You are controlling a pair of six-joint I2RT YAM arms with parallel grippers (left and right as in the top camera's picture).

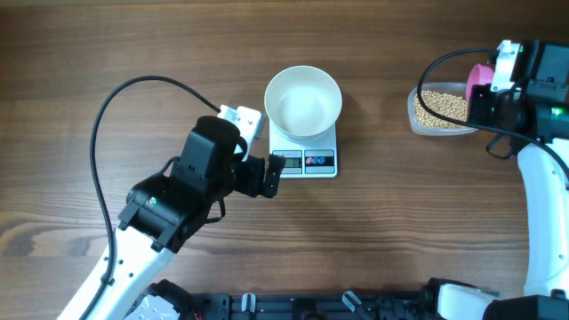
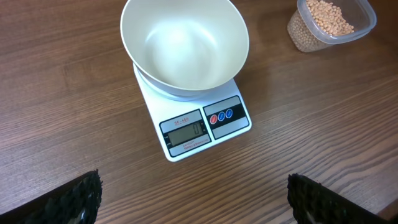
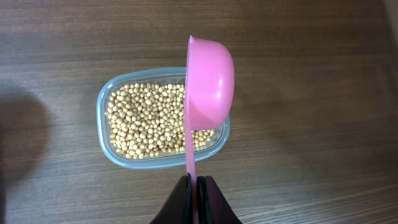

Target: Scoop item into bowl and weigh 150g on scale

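Pink scoop (image 3: 210,78) pinched in right jaws, poised over tub (image 3: 103,127) of soybeans (image 3: 149,121); left jaws spread by scale (image 1: 307,163). First scoop pending, bowl (image 1: 303,102) empty. Next: dip, fill.

**Bowl** (image 1: 303,102), on scale (image 1: 307,163): mouth unobstructed from above.
**Left gripper** (image 1: 274,175): jaws spread wide, beside the scale's near left corner; bars approach from that side.
**Table** (image 1: 382,204): bare wood between scale and tub (image 1: 414,108), an open lane.
**Tub of beans** (image 3: 149,118): pink scoop (image 3: 208,81), clamped in the right gripper (image 3: 194,186), hangs over its right end; left part uncovered.
**Cable** (image 1: 116,98): loops over the far left.
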